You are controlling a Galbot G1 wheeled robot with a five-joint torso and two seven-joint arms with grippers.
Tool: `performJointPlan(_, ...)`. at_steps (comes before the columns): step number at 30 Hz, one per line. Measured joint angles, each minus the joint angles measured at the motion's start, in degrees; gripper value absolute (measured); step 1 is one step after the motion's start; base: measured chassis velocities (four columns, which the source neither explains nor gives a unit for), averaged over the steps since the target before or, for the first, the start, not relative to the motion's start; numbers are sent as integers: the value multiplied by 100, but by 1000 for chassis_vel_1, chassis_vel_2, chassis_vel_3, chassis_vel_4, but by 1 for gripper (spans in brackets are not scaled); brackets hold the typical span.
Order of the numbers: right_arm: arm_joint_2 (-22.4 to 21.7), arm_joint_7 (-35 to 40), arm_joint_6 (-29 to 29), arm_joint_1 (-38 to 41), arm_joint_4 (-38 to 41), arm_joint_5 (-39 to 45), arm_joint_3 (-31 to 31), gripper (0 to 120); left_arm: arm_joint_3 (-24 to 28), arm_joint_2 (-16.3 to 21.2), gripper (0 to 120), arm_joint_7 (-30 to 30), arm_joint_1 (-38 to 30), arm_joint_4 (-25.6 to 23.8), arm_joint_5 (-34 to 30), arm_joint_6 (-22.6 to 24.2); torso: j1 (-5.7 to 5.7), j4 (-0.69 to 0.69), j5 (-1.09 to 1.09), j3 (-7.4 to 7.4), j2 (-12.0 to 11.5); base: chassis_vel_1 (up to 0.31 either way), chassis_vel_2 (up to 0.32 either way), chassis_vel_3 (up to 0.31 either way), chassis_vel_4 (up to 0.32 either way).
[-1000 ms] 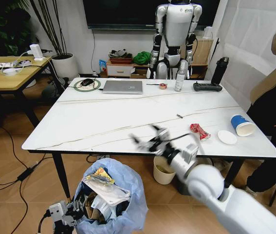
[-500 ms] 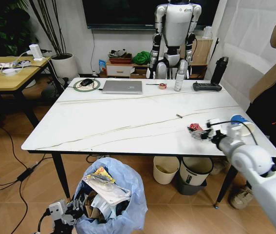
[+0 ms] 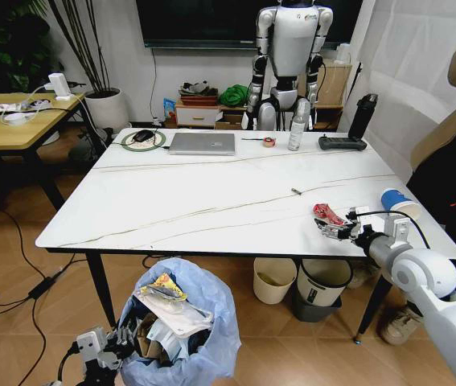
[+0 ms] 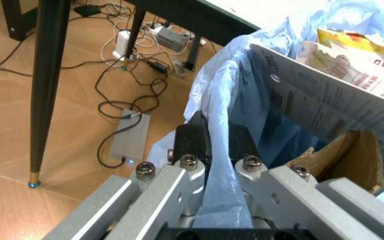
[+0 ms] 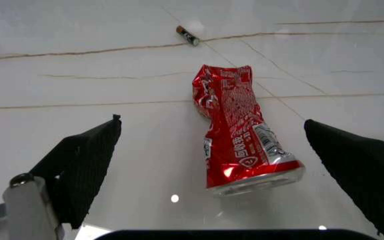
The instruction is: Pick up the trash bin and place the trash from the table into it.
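Beside the table (image 3: 171, 209), the left gripper (image 4: 212, 150) clamps the trash bin (image 3: 203, 322) bag (stuffed full), while the right gripper (image 5: 212, 150) gapes around the red can (image 5: 239, 135).

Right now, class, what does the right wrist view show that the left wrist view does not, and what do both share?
Right wrist only: the open right end effector around a crushed red drink can on the white marble-look table. Left wrist only: the left end effector shut on the crinkled light-blue bag of the trash bin, cardboard inside. Shared: the table.
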Motion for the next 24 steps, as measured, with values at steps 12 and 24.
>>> performJointPlan(12, 53, -79, 58, 41, -216, -53, -107, 94, -26, -27, 0, -1, 12, -17, -4, 2, 0, 0, 0, 0, 0, 0, 0, 0, 0)
performJointPlan(24, 82, -103, 135, 16, -250, -97, -119, 49, -42, -46, 0, -1, 22, -40, 1, 3, 0, 0, 0, 0, 0, 0, 0, 0, 0)
